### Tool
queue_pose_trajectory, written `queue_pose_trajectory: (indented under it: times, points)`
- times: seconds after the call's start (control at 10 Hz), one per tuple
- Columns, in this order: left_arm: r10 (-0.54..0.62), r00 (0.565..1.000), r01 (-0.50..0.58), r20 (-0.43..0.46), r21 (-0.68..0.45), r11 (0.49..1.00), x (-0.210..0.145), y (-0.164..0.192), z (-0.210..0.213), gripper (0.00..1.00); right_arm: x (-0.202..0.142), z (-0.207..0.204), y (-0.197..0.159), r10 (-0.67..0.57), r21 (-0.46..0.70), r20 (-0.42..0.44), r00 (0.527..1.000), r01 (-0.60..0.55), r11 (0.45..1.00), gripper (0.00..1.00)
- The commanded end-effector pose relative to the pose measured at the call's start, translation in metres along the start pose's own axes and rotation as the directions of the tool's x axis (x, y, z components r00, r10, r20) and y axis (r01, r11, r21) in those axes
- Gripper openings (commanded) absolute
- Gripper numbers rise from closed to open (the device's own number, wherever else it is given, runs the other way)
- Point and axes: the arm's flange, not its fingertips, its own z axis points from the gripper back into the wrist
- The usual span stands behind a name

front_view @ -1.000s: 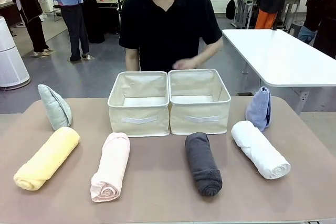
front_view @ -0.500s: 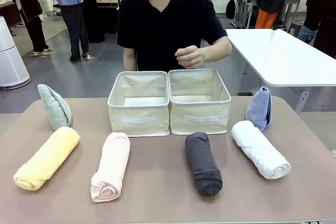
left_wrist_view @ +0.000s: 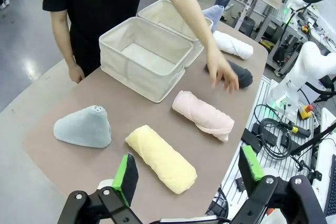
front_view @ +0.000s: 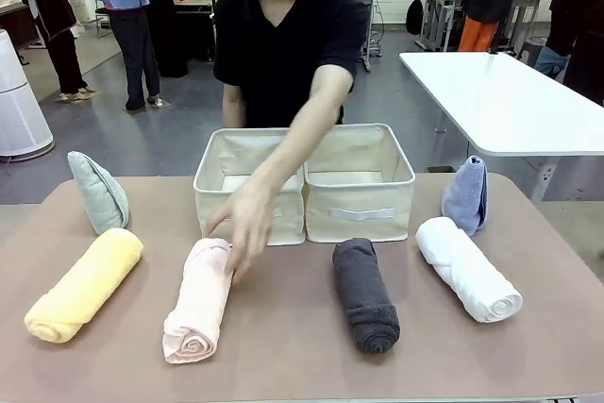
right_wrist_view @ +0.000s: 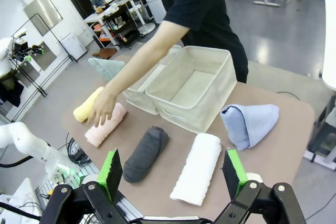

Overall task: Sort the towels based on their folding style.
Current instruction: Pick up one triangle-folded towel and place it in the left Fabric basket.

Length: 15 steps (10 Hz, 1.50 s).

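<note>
The towels [front_view: 193, 313] are all lying outside the two beige bins [front_view: 250, 219], which are standing empty, so sorting is seemingly not yet begun. The yellow roll [front_view: 85, 285], pink roll [front_view: 203, 290], dark grey roll [front_view: 365, 294] and white roll [front_view: 469, 269] are lying in a row on the robot's side of the bins. The mint cone [front_view: 98, 192] is sitting left of the bins and the periwinkle cone [front_view: 466, 195] right. The person's hand [front_view: 241, 228], fingers spread and empty, is reaching across the bins onto the pink roll. The left gripper [left_wrist_view: 188, 170] and right gripper [right_wrist_view: 172, 173] are hanging wide and empty.

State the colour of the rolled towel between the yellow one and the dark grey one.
Pale pink; the rolled towel shows best in the front view.
</note>
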Motion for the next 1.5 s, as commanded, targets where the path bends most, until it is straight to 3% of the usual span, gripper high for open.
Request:
queue_pose_trajectory:
  times: [0.0,0.1,0.2,0.4,0.6,0.7,0.9,1.0,1.1,1.2,1.4]
  points:
    - [-0.022,1.000,0.023,0.021,-0.012,1.000,0.000,0.000,0.001,1.00,0.001,-0.002,-0.001,0.008,0.010,0.012,1.000,-0.008,1.000,1.00]
    - [0.000,1.000,0.000,0.000,0.000,1.000,0.000,0.000,0.000,1.00,0.001,-0.002,-0.001,0.008,0.010,0.012,1.000,-0.008,1.000,1.00]
    - [0.142,0.988,-0.131,-0.065,0.144,0.981,0.017,0.013,-0.016,1.00,0.001,-0.002,-0.001,0.008,0.010,0.012,1.000,-0.008,1.000,1.00]
    - [0.186,0.966,-0.120,-0.179,0.327,0.937,0.060,0.014,-0.060,1.00,0.001,-0.002,-0.001,0.008,0.010,0.012,1.000,-0.008,1.000,1.00]
    - [0.416,0.810,-0.285,-0.414,0.344,0.895,0.091,0.037,-0.112,1.00,0.001,-0.002,-0.001,0.008,0.010,0.012,1.000,-0.008,1.000,1.00]
    - [0.493,0.740,-0.339,-0.457,0.380,0.861,0.099,0.046,-0.135,1.00,0.001,-0.002,-0.001,0.008,0.010,0.012,1.000,-0.008,1.000,1.00]
    - [0.629,0.555,-0.441,-0.545,0.449,0.777,0.114,0.054,-0.176,1.00,0.001,-0.002,-0.001,0.008,0.010,0.012,1.000,-0.008,1.000,1.00]
    - [0.670,0.508,-0.459,-0.542,0.488,0.743,0.121,0.057,-0.194,1.00,0.001,-0.002,-0.001,0.008,0.010,0.012,1.000,-0.008,1.000,1.00]
    - [0.689,0.514,-0.458,-0.512,0.515,0.724,0.128,0.057,-0.202,1.00,0.001,-0.002,-0.001,0.008,0.010,0.012,1.000,-0.008,1.000,1.00]
    - [0.638,0.559,-0.412,-0.530,0.490,0.768,0.094,0.054,-0.199,1.00,0.001,-0.002,-0.001,0.008,0.010,0.012,1.000,-0.008,1.000,1.00]
    - [0.638,0.559,-0.412,-0.530,0.490,0.768,0.094,0.054,-0.199,1.00,0.001,-0.002,-0.001,0.008,0.010,0.012,1.000,-0.008,1.000,1.00]
